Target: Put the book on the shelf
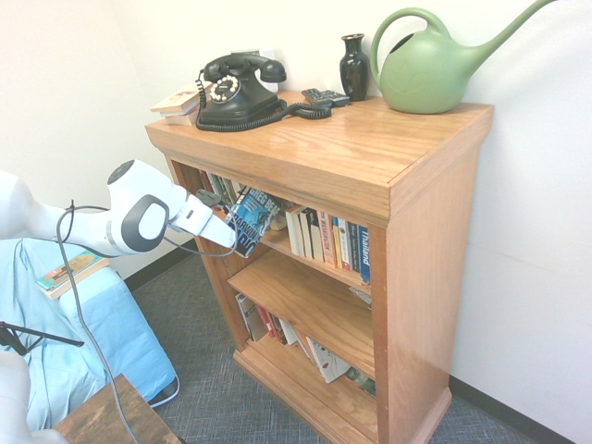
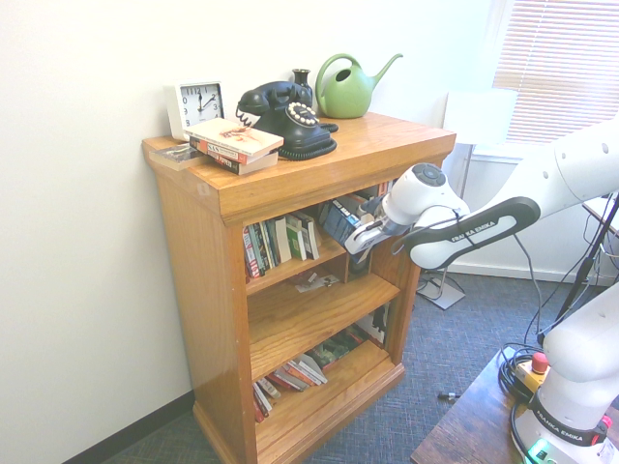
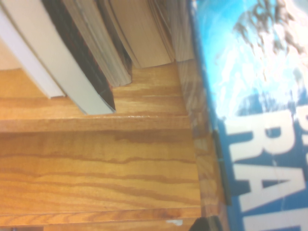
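Gripper (image 1: 225, 231) clamped on blue paperback (image 1: 248, 220), book tilted, at mouth of oak bookcase's (image 1: 407, 148) top shelf, w/ gap betw leaning books (image 1: 217, 190) & upright row (image 1: 328, 240). Best: straighten book upright, slide in slow, avoid nudging neighbours.

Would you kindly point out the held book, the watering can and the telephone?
book (image 1: 248, 220), first exterior view, front cover.
watering can (image 1: 427, 76), first exterior view, green body.
telephone (image 1: 229, 97), first exterior view, black body by the dial.

On the shelf (image 1: 370, 157) top you have one telephone (image 1: 236, 91), one vase (image 1: 354, 67), one watering can (image 1: 430, 69), one clock (image 2: 196, 104), two stacked books (image 2: 235, 145)
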Motion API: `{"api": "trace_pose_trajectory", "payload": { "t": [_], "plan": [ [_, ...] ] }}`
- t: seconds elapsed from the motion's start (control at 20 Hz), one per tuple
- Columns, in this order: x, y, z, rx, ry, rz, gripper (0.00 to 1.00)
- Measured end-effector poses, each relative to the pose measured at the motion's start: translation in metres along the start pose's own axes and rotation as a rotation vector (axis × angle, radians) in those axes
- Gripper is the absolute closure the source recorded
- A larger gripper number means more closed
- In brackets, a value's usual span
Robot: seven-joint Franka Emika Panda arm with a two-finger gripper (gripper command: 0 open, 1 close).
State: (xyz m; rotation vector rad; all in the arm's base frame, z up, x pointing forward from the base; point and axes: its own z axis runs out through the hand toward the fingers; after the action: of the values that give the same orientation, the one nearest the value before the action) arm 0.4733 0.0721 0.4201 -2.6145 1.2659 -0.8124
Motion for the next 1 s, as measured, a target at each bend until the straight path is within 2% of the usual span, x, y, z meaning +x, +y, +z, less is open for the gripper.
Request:
{"api": "trace_pose_trajectory", "payload": {
  "t": [0.35,1.0],
  "plan": [
    [0.012,-0.002,0.02,-0.03,-0.01,0.029,1.0],
    [0.034,-0.029,0.038,-0.011,0.022,0.009,1.0]
  ]
}}
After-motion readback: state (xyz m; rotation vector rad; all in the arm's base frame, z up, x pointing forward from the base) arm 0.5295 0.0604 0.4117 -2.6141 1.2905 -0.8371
